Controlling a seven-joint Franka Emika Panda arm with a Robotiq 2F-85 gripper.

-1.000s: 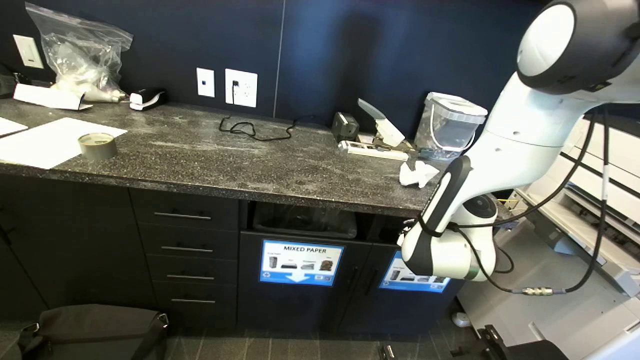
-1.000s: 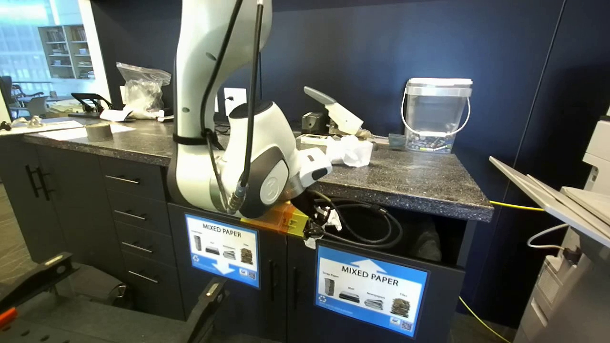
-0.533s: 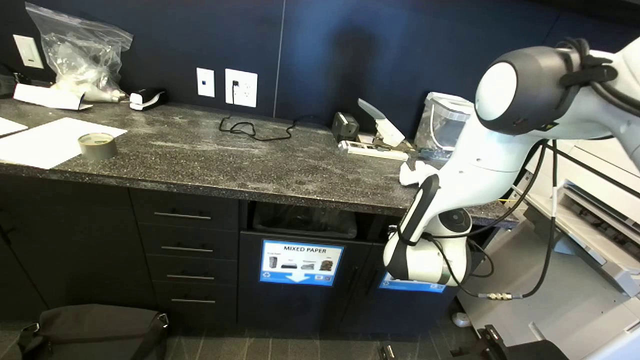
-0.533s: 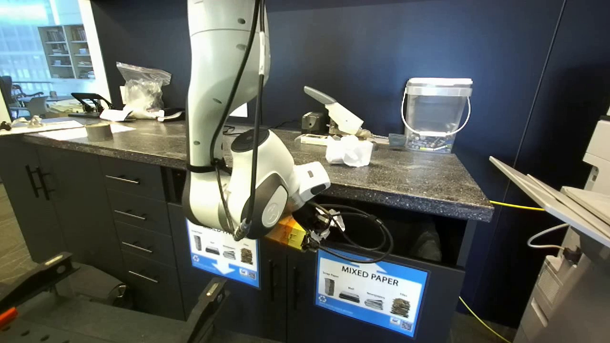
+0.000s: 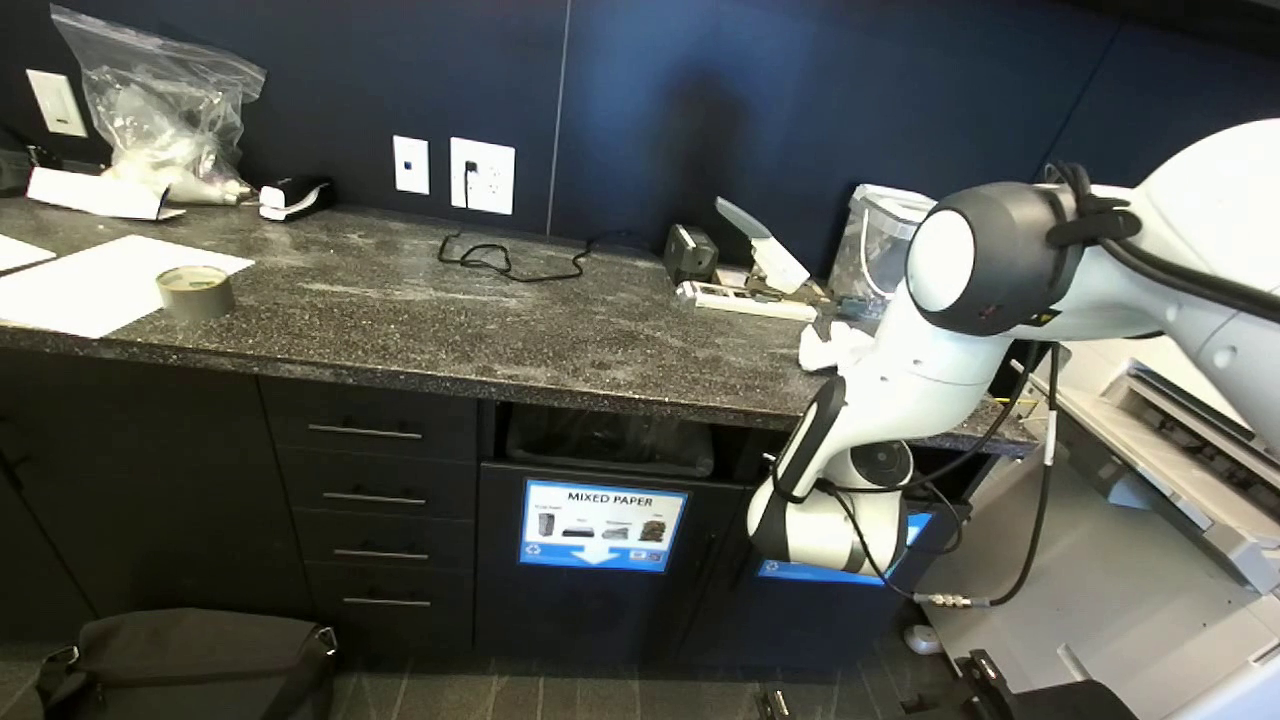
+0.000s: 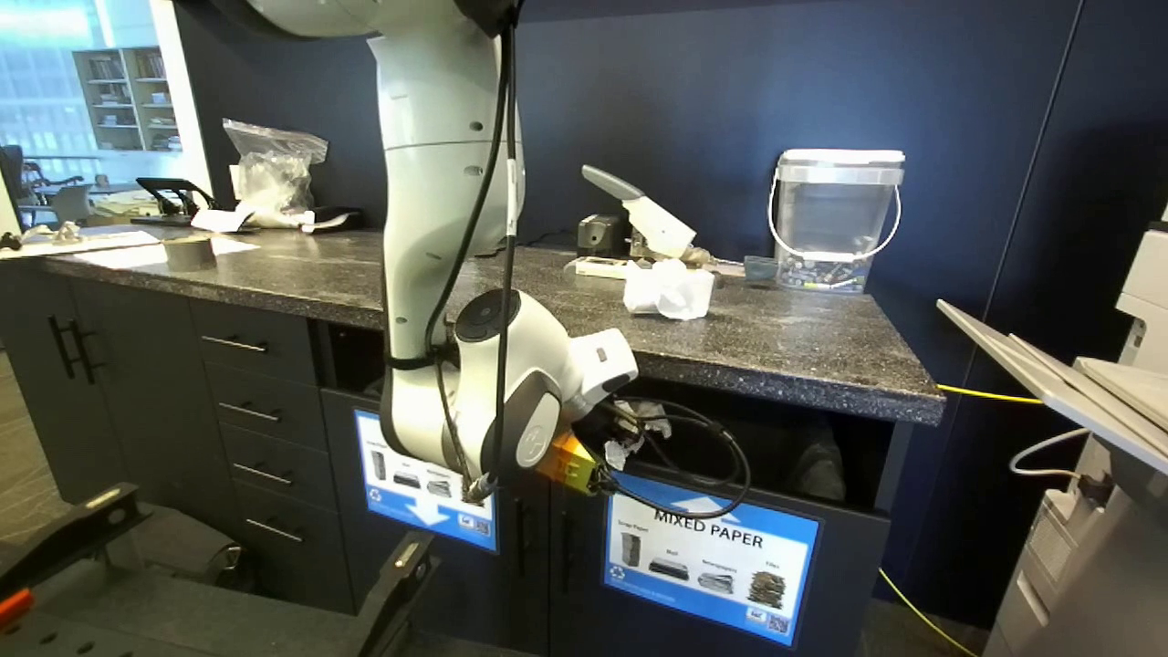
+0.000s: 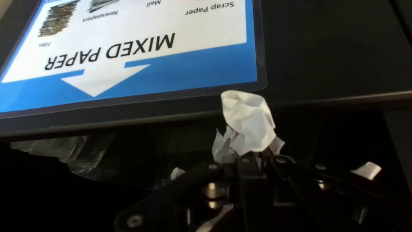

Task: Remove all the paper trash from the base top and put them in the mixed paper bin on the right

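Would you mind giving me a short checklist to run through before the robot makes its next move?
1. Grip secure: ok; the crumpled paper is pinched in the shut end effector.
2. Right-hand bin takes paper: ok; its sign reads MIXED PAPER.
3. Paper fully inside the opening: cannot tell; in the wrist view it overlaps the rim.
4. Cable loop clear of the opening: not ok; in an exterior view it hangs across it.
5. No scraps snagged: cannot tell; small white bits show beside the end effector.
6. Base top cleared: not ok; a white paper piece lies there.
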